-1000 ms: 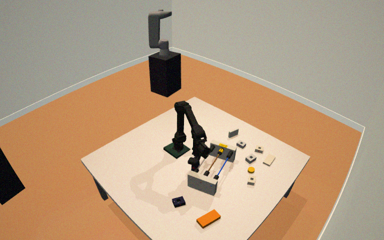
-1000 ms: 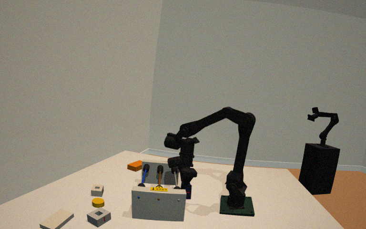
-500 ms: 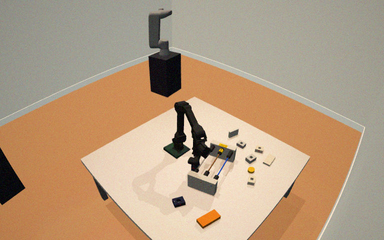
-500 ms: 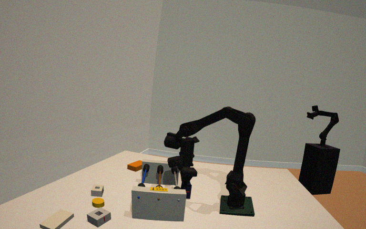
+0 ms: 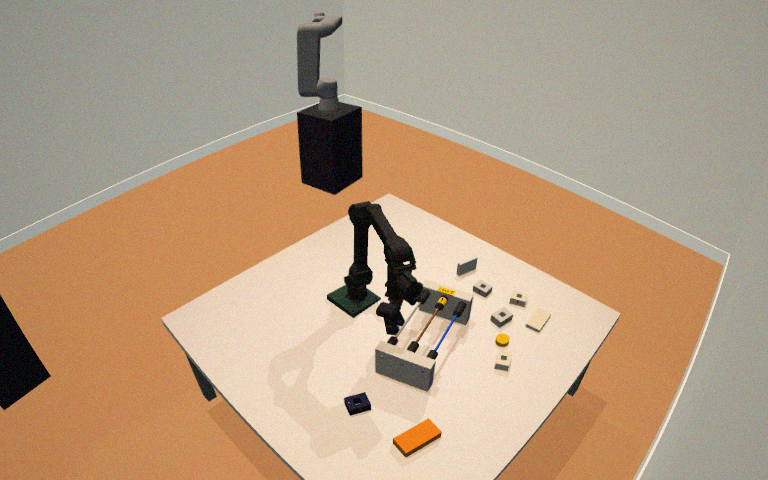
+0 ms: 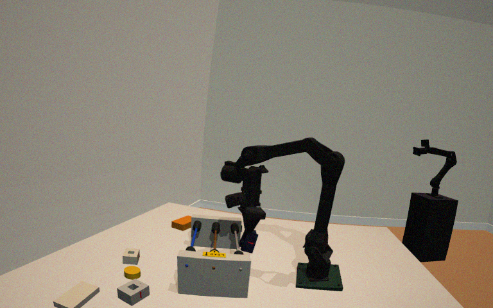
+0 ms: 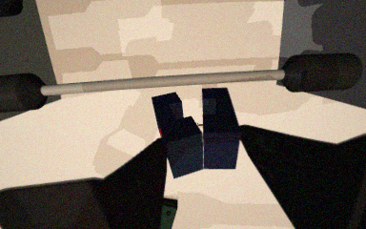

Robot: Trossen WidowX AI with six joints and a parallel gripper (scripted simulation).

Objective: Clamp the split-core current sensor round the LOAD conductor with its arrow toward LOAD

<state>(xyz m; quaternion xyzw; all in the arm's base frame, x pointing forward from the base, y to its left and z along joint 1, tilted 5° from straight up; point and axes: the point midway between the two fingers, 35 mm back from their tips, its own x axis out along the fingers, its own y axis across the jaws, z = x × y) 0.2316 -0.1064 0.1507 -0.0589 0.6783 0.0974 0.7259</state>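
Note:
The gripper [image 5: 392, 320] [image 6: 250, 235] [image 7: 203, 133] is shut on the dark blue split-core sensor [image 6: 250, 243] [image 7: 220, 143] and holds it tilted, a little above the table. The sensor's two halves stand apart at the top in the wrist view, and a red mark shows on its side. It is beside the grey-white conductor [image 6: 237, 239] [image 7: 167, 82], on the arm's side, touching no conductor that I can see. The brown conductor [image 5: 427, 329] [image 6: 215, 239] is the middle one, with a yellow LOAD label [image 5: 446, 290] [image 6: 214, 254] at one end. The sensor's arrow is not readable.
Grey end walls [image 5: 404, 366] [image 6: 214, 279] hold the three conductors, with the blue conductor [image 5: 445, 335] [image 6: 194, 237] farthest from the arm. A second dark blue block [image 5: 357, 403] and an orange block [image 5: 417, 436] lie beyond one wall. Several grey blocks and a yellow disc [image 5: 502, 339] lie past the blue conductor.

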